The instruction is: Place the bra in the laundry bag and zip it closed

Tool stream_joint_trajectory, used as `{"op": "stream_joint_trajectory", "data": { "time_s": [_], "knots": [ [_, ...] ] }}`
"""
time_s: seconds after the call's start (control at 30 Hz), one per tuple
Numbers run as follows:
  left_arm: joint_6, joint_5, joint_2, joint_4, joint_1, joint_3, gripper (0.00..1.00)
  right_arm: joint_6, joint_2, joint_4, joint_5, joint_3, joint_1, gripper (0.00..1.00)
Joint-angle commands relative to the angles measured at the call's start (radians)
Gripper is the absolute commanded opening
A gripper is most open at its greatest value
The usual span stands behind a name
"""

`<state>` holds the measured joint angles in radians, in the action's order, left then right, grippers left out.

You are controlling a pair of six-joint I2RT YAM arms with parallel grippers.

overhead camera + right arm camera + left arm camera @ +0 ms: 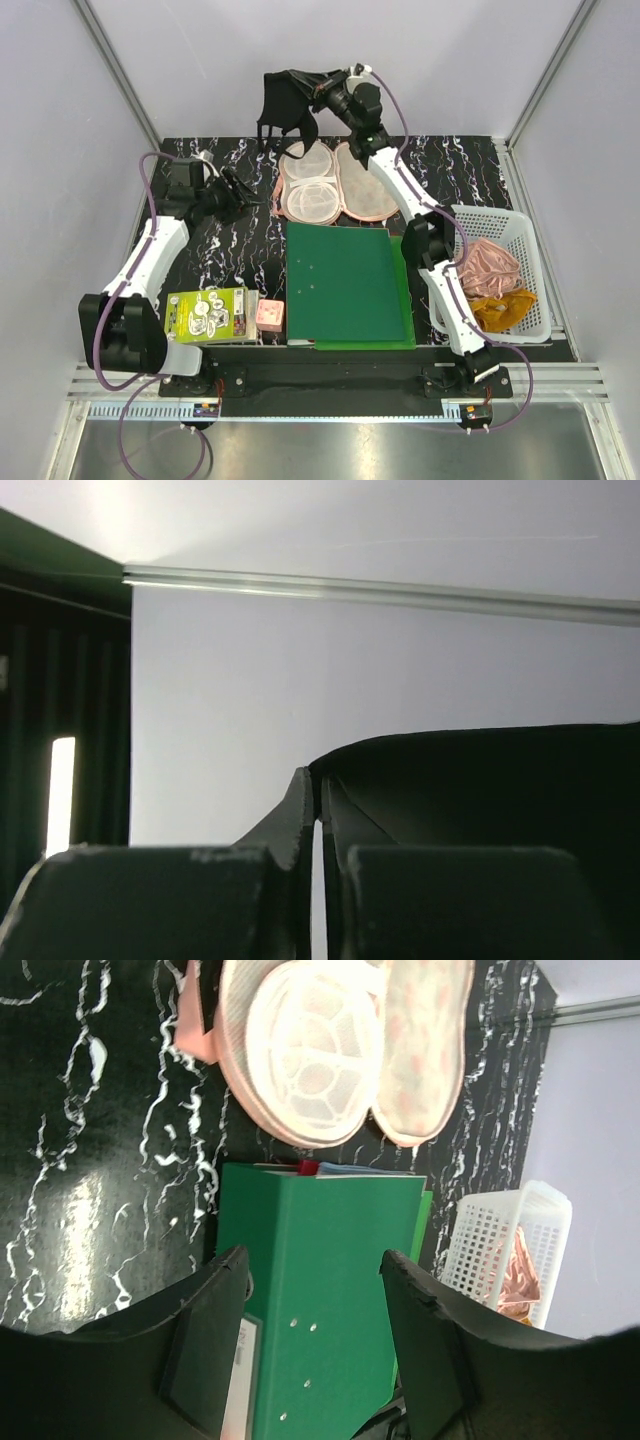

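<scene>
my right pincer (325, 92) is clamped tight on the bra (285, 100), which hangs in the air over the far edge of the bench (230, 250), just above the laundry bag (330, 185). the bag lies unzipped near that far edge, its pale cups facing up. my left pincer (238, 192) stands fairly wide and empty, left of the bag, with the green folder (345, 285) nearer the front.

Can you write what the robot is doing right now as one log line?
right fingers: shut on bra, held up high | left fingers: open, empty | laundry bag: open, empty
</scene>
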<state>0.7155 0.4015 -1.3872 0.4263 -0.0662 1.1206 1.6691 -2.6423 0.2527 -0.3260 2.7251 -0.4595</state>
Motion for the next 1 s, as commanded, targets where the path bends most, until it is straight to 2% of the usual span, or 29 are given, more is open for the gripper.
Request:
{"op": "stream_joint_trajectory", "data": {
  "time_s": [0.0,0.1,0.27,0.3,0.4,0.47,0.57,0.67,0.7,0.73,0.77,0.8,0.83,0.87,0.93,0.97],
  "knots": [
    [0.010,-0.020,0.050,-0.029,0.017,-0.033,0.60,0.150,0.010,0.366,-0.079,-0.192,0.013,0.00],
    [0.009,-0.016,0.069,-0.027,0.020,-0.056,0.61,0.156,0.059,0.578,-0.131,-0.532,0.030,0.00],
    [0.006,0.000,0.076,-0.031,0.026,-0.077,0.61,0.152,0.139,0.729,-0.199,-0.868,0.056,0.00],
    [0.004,0.010,0.074,-0.029,0.026,-0.077,0.61,0.141,0.181,0.758,-0.209,-0.987,0.062,0.00],
    [-0.001,0.019,0.051,-0.032,0.026,-0.070,0.61,0.104,0.278,0.792,-0.237,-1.193,0.091,0.00],
    [-0.001,0.028,0.028,-0.041,0.026,-0.067,0.62,0.078,0.314,0.783,-0.281,-1.252,0.122,0.00],
    [-0.002,0.071,-0.007,-0.069,0.026,-0.045,0.64,-0.001,0.360,0.683,-0.390,-1.288,0.174,0.00],
    [-0.019,0.112,-0.055,-0.096,0.019,-0.013,0.68,-0.142,0.395,0.501,-0.507,-1.247,0.206,0.00],
    [-0.042,0.112,-0.074,-0.096,0.006,0.014,0.69,-0.286,0.419,0.305,-0.533,-1.190,0.209,0.00],
    [-0.057,0.106,-0.079,-0.095,-0.003,0.030,0.70,-0.374,0.435,0.186,-0.557,-1.156,0.209,0.00],
    [-0.074,0.094,-0.081,-0.093,-0.012,0.059,0.70,-0.543,0.449,0.068,-0.565,-1.118,0.206,0.00],
    [-0.114,0.054,-0.081,-0.093,-0.041,0.076,0.71,-0.618,0.453,-0.142,-0.568,-1.046,0.208,0.00],
    [-0.138,0.028,-0.079,-0.090,-0.059,0.090,0.71,-0.681,0.456,-0.227,-0.549,-1.018,0.208,0.00],
    [-0.199,-0.030,-0.078,-0.089,-0.099,0.126,0.72,-0.795,0.475,-0.398,-0.530,-0.975,0.209,0.00],
    [-0.273,-0.088,-0.075,-0.095,-0.144,0.166,0.72,-0.897,0.496,-0.527,-0.476,-0.940,0.209,0.00],
    [-0.369,-0.146,-0.073,-0.103,-0.191,0.203,0.72,-0.981,0.514,-0.612,-0.475,-0.912,0.209,0.00]
  ]
}}
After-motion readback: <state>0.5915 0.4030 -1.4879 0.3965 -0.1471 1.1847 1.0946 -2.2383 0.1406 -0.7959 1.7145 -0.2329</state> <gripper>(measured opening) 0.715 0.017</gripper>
